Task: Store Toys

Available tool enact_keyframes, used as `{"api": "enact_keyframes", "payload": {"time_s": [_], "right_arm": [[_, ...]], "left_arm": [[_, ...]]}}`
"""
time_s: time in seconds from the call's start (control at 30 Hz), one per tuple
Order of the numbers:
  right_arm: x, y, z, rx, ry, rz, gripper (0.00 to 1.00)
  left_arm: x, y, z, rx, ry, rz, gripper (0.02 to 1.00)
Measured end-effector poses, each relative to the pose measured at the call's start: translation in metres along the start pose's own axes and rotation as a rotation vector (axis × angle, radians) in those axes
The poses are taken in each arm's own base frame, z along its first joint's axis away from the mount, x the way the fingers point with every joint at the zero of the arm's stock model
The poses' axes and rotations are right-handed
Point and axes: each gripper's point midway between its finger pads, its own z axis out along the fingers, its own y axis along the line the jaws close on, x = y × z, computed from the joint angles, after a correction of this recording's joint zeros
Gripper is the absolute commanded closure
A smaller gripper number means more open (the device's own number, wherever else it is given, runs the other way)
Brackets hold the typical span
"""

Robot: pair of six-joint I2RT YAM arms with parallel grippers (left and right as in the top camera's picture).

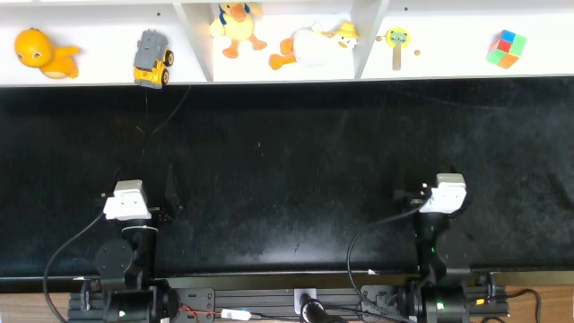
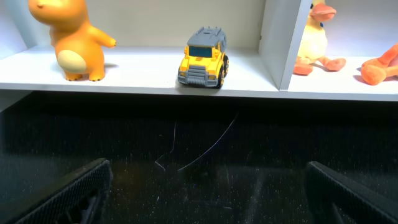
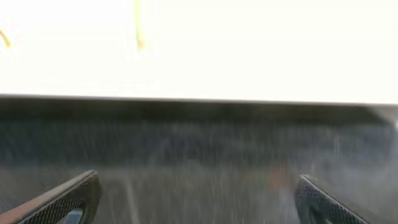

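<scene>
On the white shelf [image 1: 99,74], 3 compartments. 6 toys in all: 1 orange figure [image 1: 43,52], 1 yellow toy truck [image 1: 152,58], 2 plush ducks, namely upright duck [image 1: 237,27] and toppled duck [image 1: 309,47], 1 stick rattle [image 1: 395,43], 1 multicoloured cube [image 1: 507,48]. 2 grippers: left gripper [image 2: 208,199], right gripper [image 3: 199,199].

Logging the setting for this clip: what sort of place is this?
Probably a lab robot workstation staged for toy storage: a black worktop, a white compartment shelf holding toys such as a yellow truck, and the left arm and right arm mounted at its edge.
</scene>
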Motion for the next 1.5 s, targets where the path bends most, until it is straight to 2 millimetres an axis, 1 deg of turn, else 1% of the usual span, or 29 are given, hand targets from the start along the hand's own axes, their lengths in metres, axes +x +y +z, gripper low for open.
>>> {"api": "enact_keyframes", "payload": {"time_s": [0.07, 0.1, 0.2, 1.5], "right_arm": [[-0.0161, -0.0014, -0.0028, 0.001, -0.07, 0.003, 0.007], [-0.0181, -0.0026, -0.0034, 0.004, -0.078, 0.003, 0.005], [-0.0129, -0.0064, -0.0028, 0.018, -0.063, 0.003, 0.005], [-0.0131, -0.0065, -0.0028, 0.016, -0.064, 0.003, 0.007]], "left_arm": [[-0.0001, 0.0, 0.0, 0.0, 0.0, 0.0, 0.023], [-0.0001, 0.0, 0.0, 0.0, 0.0, 0.0, 0.02], [0.0, 0.0001, 0.0, 0.0, 0.0, 0.0, 0.02], [-0.0001, 0.0, 0.0, 0.0, 0.0, 0.0, 0.02]]}}
